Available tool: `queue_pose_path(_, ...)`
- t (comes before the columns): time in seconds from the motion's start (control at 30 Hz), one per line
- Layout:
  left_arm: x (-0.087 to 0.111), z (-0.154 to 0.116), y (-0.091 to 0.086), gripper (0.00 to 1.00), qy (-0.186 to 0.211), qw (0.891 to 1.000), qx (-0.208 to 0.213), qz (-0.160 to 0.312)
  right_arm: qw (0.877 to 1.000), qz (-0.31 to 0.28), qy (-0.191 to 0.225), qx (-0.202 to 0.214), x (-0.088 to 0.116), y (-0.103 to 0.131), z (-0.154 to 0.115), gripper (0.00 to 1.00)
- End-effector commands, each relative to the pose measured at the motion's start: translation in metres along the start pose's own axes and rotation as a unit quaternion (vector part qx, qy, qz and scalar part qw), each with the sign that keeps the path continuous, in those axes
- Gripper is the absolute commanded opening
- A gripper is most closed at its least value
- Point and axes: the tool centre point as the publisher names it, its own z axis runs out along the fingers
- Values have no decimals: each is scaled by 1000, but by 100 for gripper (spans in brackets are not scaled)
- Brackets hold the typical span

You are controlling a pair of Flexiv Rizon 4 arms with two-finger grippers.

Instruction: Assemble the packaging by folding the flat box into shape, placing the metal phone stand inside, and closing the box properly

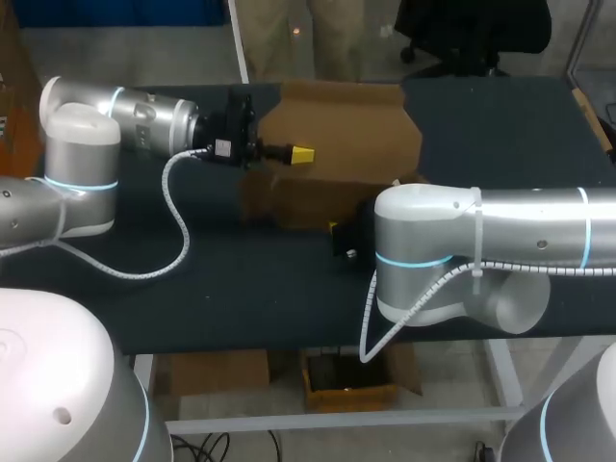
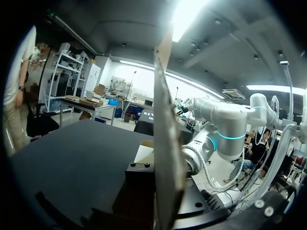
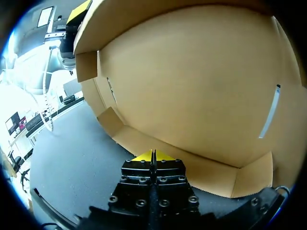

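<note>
Half-folded brown cardboard box (image 1: 346, 130), panels raised, plain inside, at the far middle of our dark desk (image 1: 231, 279), our left pincer (image 1: 303, 154) clamping one flap, our right pincer (image 3: 152, 155) pressed together, empty, just near of it.

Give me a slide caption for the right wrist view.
Right gripper, shut and empty, facing the inside of the partly folded cardboard box.

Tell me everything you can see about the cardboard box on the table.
The cardboard box is plain brown, half folded and open, sitting on the dark table towards its far side. A large panel stands upright with small side flaps bent inwards and a narrow slit cut near one edge. The left gripper seems clamped on one panel; the right gripper, shut, sits close to its lower flap.
</note>
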Motion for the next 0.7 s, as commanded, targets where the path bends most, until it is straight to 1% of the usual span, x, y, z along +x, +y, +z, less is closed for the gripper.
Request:
queue_pose_path(0.03,-4,4,6,0,0,1000,-2,-2,1000,0,-3,-3,2,-4,3,0)
queue_pose_path(0.3,-3,4,10,0,-4,1000,-3,-6,1000,0,-3,-3,2,-4,3,0)
queue_pose_path(0.7,-6,3,8,0,-7,1000,1,-5,1000,0,-3,-3,2,-4,3,0)
